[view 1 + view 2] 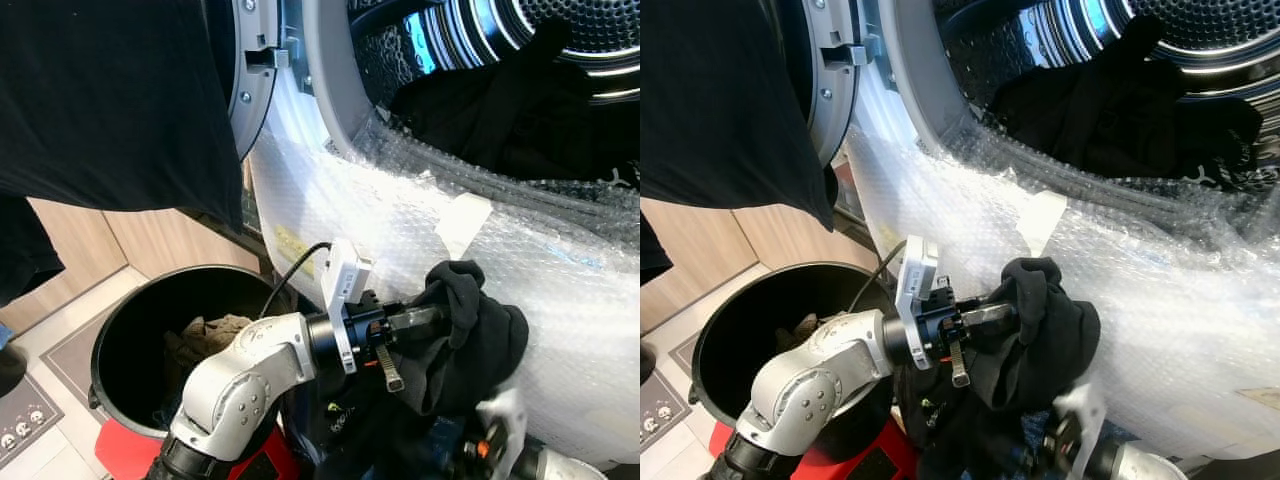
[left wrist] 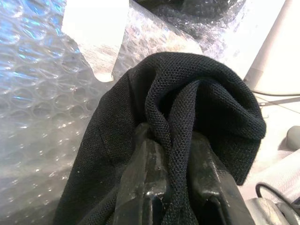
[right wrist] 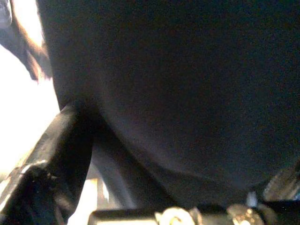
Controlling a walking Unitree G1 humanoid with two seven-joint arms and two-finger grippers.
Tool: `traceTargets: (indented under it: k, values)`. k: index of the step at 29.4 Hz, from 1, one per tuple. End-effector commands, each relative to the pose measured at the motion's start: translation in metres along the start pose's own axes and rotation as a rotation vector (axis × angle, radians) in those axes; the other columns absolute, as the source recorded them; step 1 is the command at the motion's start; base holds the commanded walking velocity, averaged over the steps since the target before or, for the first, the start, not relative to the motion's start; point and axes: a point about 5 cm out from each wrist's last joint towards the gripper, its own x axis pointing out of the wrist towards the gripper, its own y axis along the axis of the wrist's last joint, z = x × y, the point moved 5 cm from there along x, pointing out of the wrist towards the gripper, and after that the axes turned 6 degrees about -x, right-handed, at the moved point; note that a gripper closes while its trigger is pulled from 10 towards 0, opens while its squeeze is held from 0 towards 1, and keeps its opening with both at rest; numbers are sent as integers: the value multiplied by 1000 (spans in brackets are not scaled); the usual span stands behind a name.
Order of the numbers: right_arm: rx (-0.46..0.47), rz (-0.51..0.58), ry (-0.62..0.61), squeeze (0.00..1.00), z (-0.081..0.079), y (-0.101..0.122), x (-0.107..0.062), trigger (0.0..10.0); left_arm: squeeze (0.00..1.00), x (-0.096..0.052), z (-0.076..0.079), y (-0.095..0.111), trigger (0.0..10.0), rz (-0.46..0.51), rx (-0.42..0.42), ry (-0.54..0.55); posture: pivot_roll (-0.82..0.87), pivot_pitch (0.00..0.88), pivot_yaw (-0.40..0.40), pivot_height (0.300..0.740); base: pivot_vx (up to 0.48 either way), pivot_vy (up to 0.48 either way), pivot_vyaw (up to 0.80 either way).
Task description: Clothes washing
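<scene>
My left gripper (image 1: 432,318) is shut on a bunched black garment (image 1: 478,335), which it holds against the bubble-wrapped front (image 1: 400,215) of the washing machine, below the door opening. In the left wrist view a fold of the black knit cloth (image 2: 187,98) is pinched between the two fingers (image 2: 140,187). More black clothes (image 1: 500,110) lie inside the drum (image 1: 570,30). My right gripper (image 1: 497,440) sits low at the bottom right, blurred, just under the hanging garment. Dark cloth (image 3: 187,93) presses close in the right wrist view.
A round black basket (image 1: 115,335) with some laundry (image 1: 215,330) stands on the floor at the lower left. The washer door (image 1: 250,80) hangs open on the left. A large black cloth (image 1: 110,100) drapes across the upper left. Wooden cabinets (image 1: 90,240) stand behind.
</scene>
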Motion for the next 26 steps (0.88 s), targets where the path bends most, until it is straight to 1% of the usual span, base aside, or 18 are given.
traceTargets:
  k: [1, 3, 4, 6, 8, 10, 12, 14, 16, 17, 18, 21, 24, 26]
  values:
    - [-9, -52, 21, 0, -4, -10, -1, 10000, 0, 6, 10, 13, 0, 34, 45, -46, 42, 105, -25, 740, 0, 0, 0]
    - [-25, -79, -21, 0, 3, -15, -3, 10000, 0, 7, 10, 13, 0, 37, 46, -48, 41, 110, -27, 740, 0, 0, 0]
    - [-27, -62, -76, 0, 13, -14, -4, 10000, 0, 7, 10, 14, 0, 39, 45, -47, 38, 113, -31, 740, 0, 0, 0]
    - [-19, -28, -139, 0, 24, -10, -5, 10000, 0, 6, 9, 13, 0, 33, 49, -43, 38, 113, -31, 740, 0, 0, 0]
    - [-11, -14, -153, 0, 27, -8, -6, 10000, 0, 5, 8, 12, 0, 24, 55, -39, 40, 122, -32, 740, 0, 0, 0]
    - [-7, -26, -209, 0, 37, -11, -10, 10000, 0, 3, 7, 13, 0, 24, 58, -34, 40, 122, -32, 740, 0, 0, 0]
    - [-6, -37, -267, 0, 47, -15, -16, 10000, 0, 0, 8, 15, 0, 24, 59, -37, 45, 129, -30, 740, 0, 0, 0]
    - [11, -30, -302, 0, 54, -18, -25, 10000, 0, -4, 10, 15, 0, 14, 60, -42, 49, 130, -32, 740, 0, 0, 0]
    - [36, 15, -350, 0, 63, -13, -37, 10000, 0, -10, 12, 9, 0, -11, 50, -42, 52, 130, -33, 740, 0, 0, 0]
    - [36, 15, -350, 0, 63, -13, -37, 10000, 0, -10, 12, 9, 0, -11, 50, -42, 52, 130, -33, 740, 0, 0, 0]
    - [35, 27, -362, 0, 66, -10, -41, 10000, 0, -13, 12, 5, 0, -26, 43, -37, 51, 130, -32, 740, 0, 0, 0]
    - [21, 37, -361, 0, 67, -5, -49, 10000, 0, -22, 14, -4, 0, -58, 23, -32, 46, 132, -32, 740, 0, 0, 0]
    - [28, 65, -338, 0, 66, 0, -56, 10000, 0, -33, 10, -17, 0, -104, 12, 5, 46, 128, -38, 740, 0, 0, 0]
    - [26, 62, -329, 0, 66, 0, -57, 10000, 0, -35, 8, -20, 0, -115, 12, 14, 46, 128, -38, 740, 0, 0, 0]
